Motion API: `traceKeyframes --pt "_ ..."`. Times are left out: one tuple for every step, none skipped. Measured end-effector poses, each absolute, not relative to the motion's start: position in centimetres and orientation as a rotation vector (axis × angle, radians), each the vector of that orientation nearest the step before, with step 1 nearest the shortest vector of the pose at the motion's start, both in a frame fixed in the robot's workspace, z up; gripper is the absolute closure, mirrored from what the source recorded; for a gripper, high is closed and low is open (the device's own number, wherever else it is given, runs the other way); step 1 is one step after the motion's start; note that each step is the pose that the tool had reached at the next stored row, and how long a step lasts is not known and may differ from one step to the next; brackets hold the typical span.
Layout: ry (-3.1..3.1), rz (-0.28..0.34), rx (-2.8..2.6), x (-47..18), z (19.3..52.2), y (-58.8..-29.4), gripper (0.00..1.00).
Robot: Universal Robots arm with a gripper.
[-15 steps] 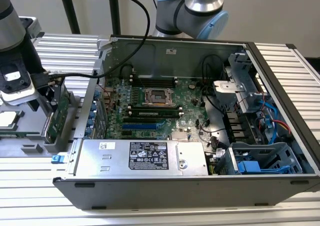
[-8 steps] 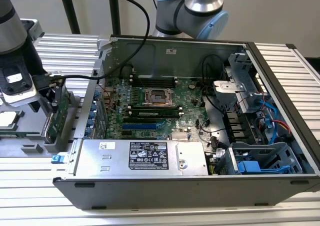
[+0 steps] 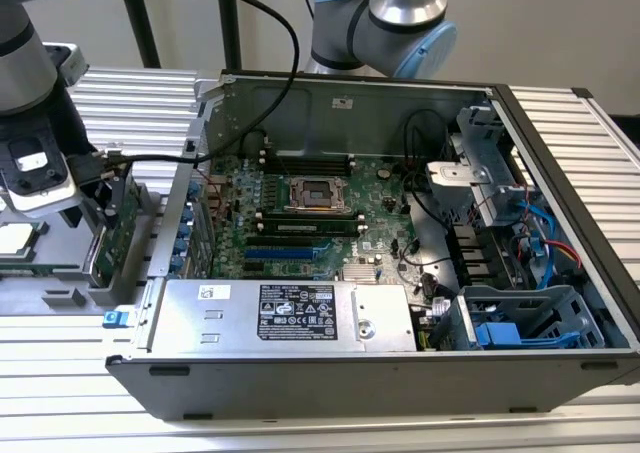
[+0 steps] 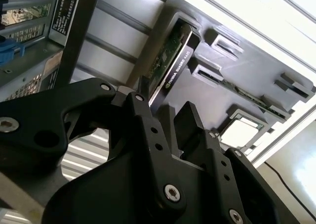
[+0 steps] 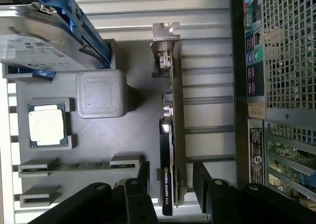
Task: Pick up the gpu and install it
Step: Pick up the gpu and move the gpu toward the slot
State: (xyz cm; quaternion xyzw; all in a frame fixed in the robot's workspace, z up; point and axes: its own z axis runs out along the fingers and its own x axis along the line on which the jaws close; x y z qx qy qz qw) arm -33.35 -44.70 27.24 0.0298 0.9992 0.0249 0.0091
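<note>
gpu (image 5: 168,155) on edge in tray (image 5: 143,135) slot (prob. to leave both faces free) | jaws spread, one per side, no pinch yet

Black screw-studded pincer (image 4: 165,101), silver-blue arm (image 3: 405,3)

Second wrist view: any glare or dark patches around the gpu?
In the second wrist view the table beyond the gpu is blown out white and the open pincer is dark in front; in the first wrist view the light is even, no glare on the gpu.
</note>
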Motion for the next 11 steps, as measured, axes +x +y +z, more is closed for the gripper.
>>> traceKeyframes --pt "3.121 0.078 0.093 -33.35 27.17 -44.70 0.00" --pt "3.121 0.078 0.093 -33.35 27.11 -44.69 0.00" --pt "3.121 0.078 0.093 -33.35 27.05 -44.69 0.00" --pt "3.121 0.078 0.093 -33.35 26.99 -44.69 0.00" --pt "3.121 0.078 0.093 -33.35 26.92 -44.69 0.00" --pt "3.121 0.078 0.093 -33.35 26.86 -44.69 0.00" --pt "3.121 0.078 0.093 -33.35 26.80 -44.69 0.00" --pt "3.121 0.078 0.093 -33.35 26.74 -44.69 0.00" --pt "3.121 0.078 0.093 -33.35 26.68 -44.69 0.00" --pt "3.121 0.078 0.093 -33.35 26.62 -44.69 0.00" --pt "3.121 0.078 0.093 -33.35 26.56 -44.69 0.00"
